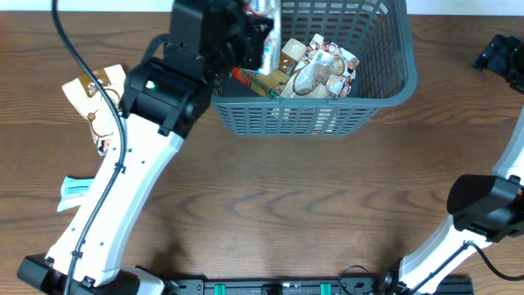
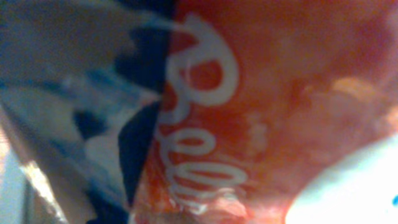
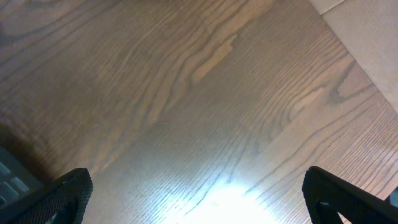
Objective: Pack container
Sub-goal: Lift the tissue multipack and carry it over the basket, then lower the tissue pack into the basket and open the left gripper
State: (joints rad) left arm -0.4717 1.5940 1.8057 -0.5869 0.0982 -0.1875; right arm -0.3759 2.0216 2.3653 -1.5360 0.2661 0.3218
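The container, a dark grey-blue slotted basket, stands at the back middle and holds several snack packets. My left gripper is over the basket's left end, shut on a silvery-blue snack packet that hangs upright there. The left wrist view is filled by blurred wrappers: a red one with white script and a blue-silver one; its fingers are hidden. My right gripper is at the far right, away from the basket. Its fingers are wide open over bare wood.
A beige packet and a small white-and-blue packet lie on the wooden table at the left, beside my left arm. The table's edge shows at the right wrist view's top right.
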